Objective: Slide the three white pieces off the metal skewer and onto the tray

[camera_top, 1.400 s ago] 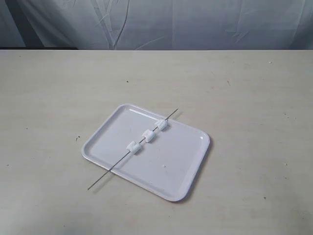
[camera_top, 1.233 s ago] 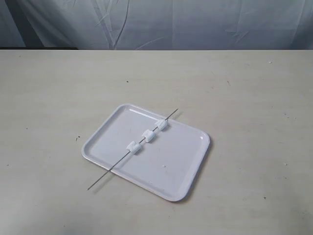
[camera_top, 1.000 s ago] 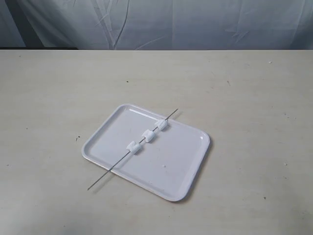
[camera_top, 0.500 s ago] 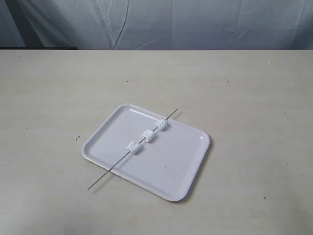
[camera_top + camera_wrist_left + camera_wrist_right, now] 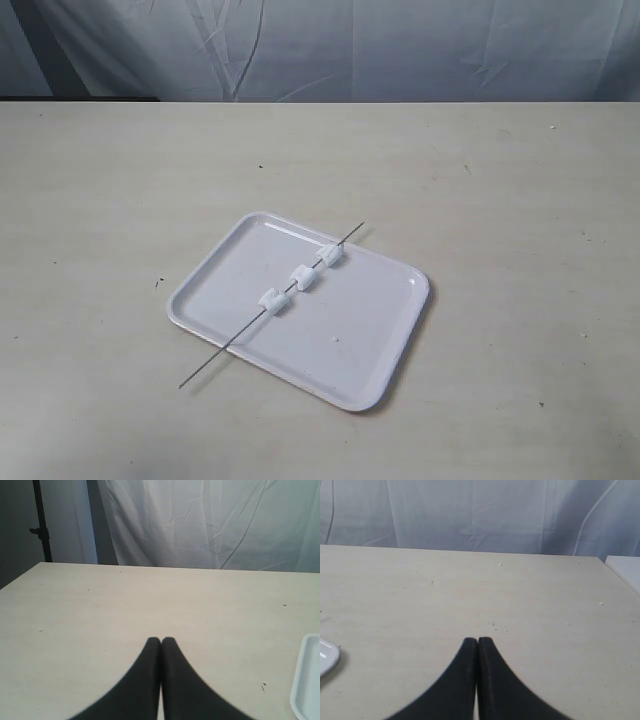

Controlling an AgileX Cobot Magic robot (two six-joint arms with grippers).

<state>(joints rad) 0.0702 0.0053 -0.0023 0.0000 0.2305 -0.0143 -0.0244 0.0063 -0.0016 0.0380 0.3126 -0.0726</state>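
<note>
Left tool [image 5: 161,640]: two dark fingers pressed together tip to tip, nothing caught between them, poised over bare counter [image 5: 500,180].
Right tool [image 5: 478,640]: much the same, fingers closed flat against each other and empty.
Tray [image 5: 345,340]: lying flat on the counter between the two tools and apart from both. From each tool only a bit of its rim shows, off to that tool's inner side.
Metal skewer [image 5: 236,341]: resting slantwise across the tray, crossing both long rims. The longer overhang points out over the counter on the left tool's side, and the short end pokes just past the rim farther from the tools. Neither tool touches it.
Three white pieces [image 5: 303,277]: all threaded on the skewer in a row with gaps between them, over the inside of the tray, well away from either tool.
Cloth [image 5: 400,50]: pale and wrinkled, hanging past the counter's far edge, ahead of both tools.
</note>
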